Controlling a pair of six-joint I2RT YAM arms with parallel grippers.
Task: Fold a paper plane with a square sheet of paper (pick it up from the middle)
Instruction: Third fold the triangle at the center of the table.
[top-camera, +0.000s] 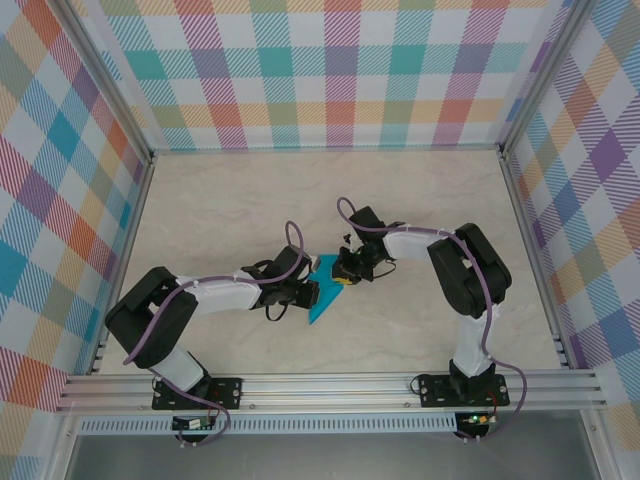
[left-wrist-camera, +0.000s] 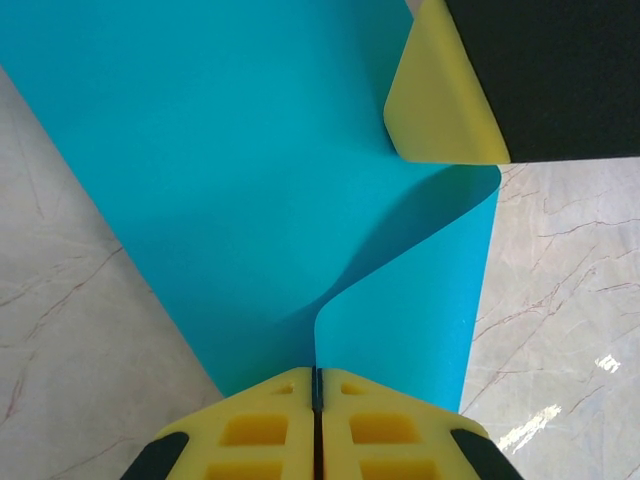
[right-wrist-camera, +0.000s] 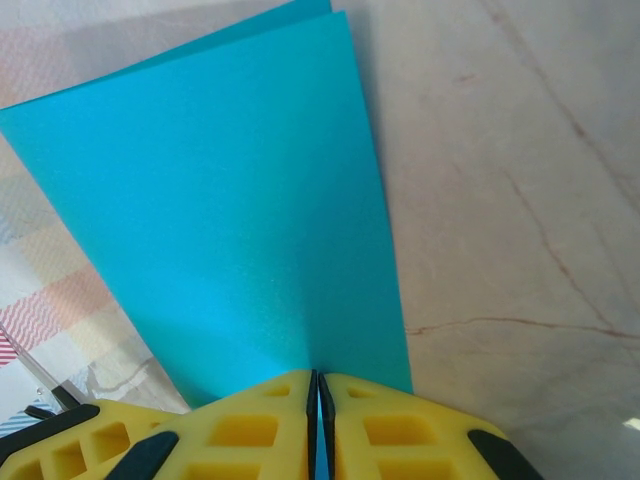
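Observation:
The square sheet of paper (top-camera: 322, 300) is teal-blue, folded over itself, and held above the table between both arms. My left gripper (top-camera: 306, 292) is shut on one raised edge of the paper (left-wrist-camera: 240, 180), which curls up into the closed jaws of the left gripper (left-wrist-camera: 317, 373). My right gripper (top-camera: 346, 268) is slightly open at the opposite side. In the right wrist view the paper (right-wrist-camera: 230, 200) fans out from the slightly open jaws of the right gripper (right-wrist-camera: 317, 376), with a second layer peeking out along its top edge. A yellow finger of the right gripper (left-wrist-camera: 440, 110) touches the paper's far corner.
The beige marble tabletop (top-camera: 230, 210) stretches behind and beside the arms. Plaid walls (top-camera: 330, 70) enclose it on three sides. A metal rail (top-camera: 330, 385) runs along the near edge by the arm bases.

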